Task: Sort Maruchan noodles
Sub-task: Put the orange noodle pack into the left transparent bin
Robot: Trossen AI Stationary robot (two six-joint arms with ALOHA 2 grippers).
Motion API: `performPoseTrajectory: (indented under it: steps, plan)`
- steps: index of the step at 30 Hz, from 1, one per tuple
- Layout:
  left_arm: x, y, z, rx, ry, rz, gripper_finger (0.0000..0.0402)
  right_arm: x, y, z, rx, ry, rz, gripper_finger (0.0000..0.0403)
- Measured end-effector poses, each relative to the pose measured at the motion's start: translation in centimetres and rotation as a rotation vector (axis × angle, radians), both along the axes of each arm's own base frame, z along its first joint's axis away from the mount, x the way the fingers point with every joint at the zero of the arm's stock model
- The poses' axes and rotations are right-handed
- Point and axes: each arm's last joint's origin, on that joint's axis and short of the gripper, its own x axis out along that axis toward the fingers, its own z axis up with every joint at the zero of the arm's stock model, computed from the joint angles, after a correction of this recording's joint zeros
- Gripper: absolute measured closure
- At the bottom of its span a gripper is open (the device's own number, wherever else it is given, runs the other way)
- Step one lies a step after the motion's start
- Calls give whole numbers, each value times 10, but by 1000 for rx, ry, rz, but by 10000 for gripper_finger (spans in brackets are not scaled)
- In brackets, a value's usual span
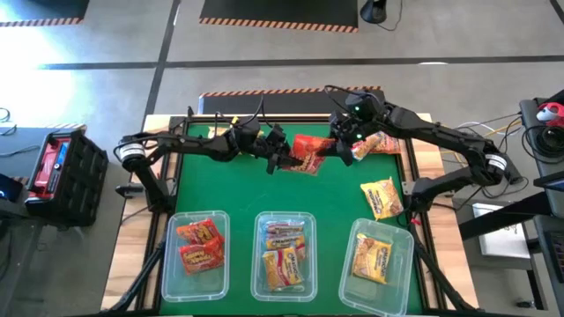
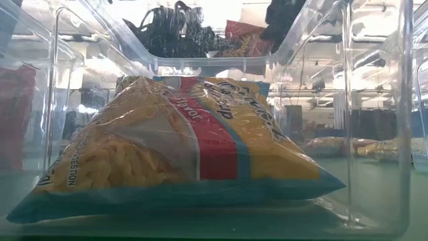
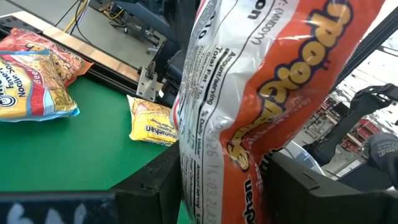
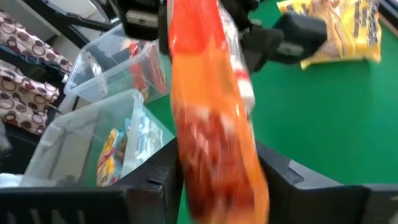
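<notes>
A red-orange Maruchan noodle packet [image 1: 307,151] hangs above the far middle of the green table [image 1: 264,189], with both grippers shut on it. My left gripper [image 1: 282,159] is at its left end and my right gripper [image 1: 338,145] at its right end. A yellow packet [image 1: 382,197] lies flat on the table at the right. A yellow-pink one [image 1: 381,143] lies at the far right. Three clear tubs along the near edge hold red [image 1: 197,245], yellow-pink [image 1: 284,254] and yellow [image 1: 375,260] packets. My left gripper pinches the red-orange packet's left end [image 3: 208,180] between its two fingers, coming level from the table's left. The packet stands on edge in the hold, clear of the table. My right gripper has the packet's right end [image 4: 214,177] between its two fingers, slanting down from the table's right. The wrapper fills the gap and meets both fingers.
The tubs [image 1: 196,280] stand side by side at the near edge, and the low view looks through the middle one at a yellow packet [image 2: 187,161]. Dark frame rails [image 1: 412,189] border the table. A black crate [image 1: 60,165] sits off the table's left.
</notes>
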Motion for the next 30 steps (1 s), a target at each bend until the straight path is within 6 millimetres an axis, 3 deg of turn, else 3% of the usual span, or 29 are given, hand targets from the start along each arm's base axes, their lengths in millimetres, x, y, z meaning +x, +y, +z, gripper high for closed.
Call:
performPoseTrajectory:
  steps: [9,19,25,30]
  plan:
    - [0,0,0,-46,13,14,246,-38,19,17,-61,71,-60,222]
    - [0,-2,8,-328,79,-46,246,-52,24,18,-84,156,-125,234]
    - [7,-23,21,-521,162,-235,246,-57,28,13,-111,210,-77,243]
    - [0,-43,42,-644,245,-420,246,-60,29,14,-148,205,-50,242]
